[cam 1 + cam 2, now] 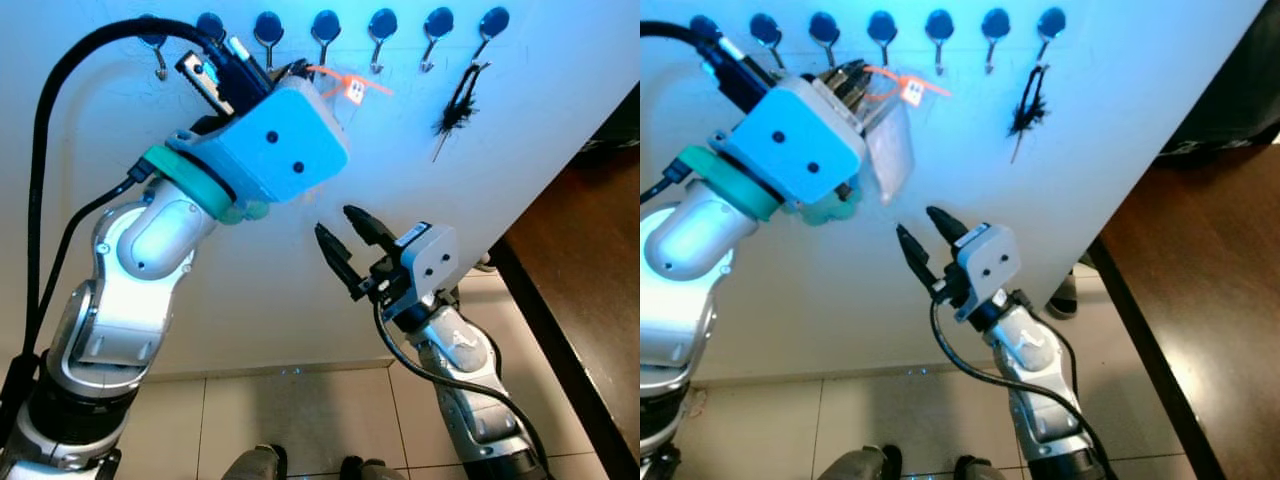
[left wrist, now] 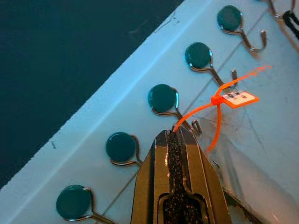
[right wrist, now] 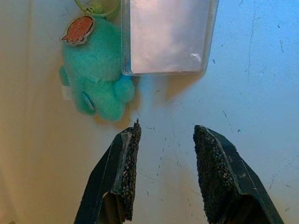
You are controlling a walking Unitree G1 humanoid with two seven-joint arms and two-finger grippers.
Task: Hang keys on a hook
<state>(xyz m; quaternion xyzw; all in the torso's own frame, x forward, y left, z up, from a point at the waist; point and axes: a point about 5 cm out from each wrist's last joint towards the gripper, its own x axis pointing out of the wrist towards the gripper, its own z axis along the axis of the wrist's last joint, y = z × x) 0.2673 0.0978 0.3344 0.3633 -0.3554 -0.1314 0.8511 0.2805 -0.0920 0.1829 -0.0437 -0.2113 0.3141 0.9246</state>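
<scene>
The key bunch, an orange zip-tie tag [image 2: 232,97], a clear plastic card sleeve [image 3: 167,36] and a teal plush charm [image 3: 96,79], hangs against the white wall [image 1: 520,150] just under the row of blue-capped hooks [image 2: 163,99], with the orange tie near the hook at about 12 o'clock from the left gripper [image 2: 176,140], whose fingers are pressed together on the tie. At 5 o'clock from the bunch the right gripper [image 1: 343,232] points up at the wall with its fingers spread wide and nothing between them. A black tassel [image 1: 459,105] hangs from the hook at 2 o'clock from the bunch, and a dark wooden surface [image 1: 585,270] lies at 4 o'clock.
</scene>
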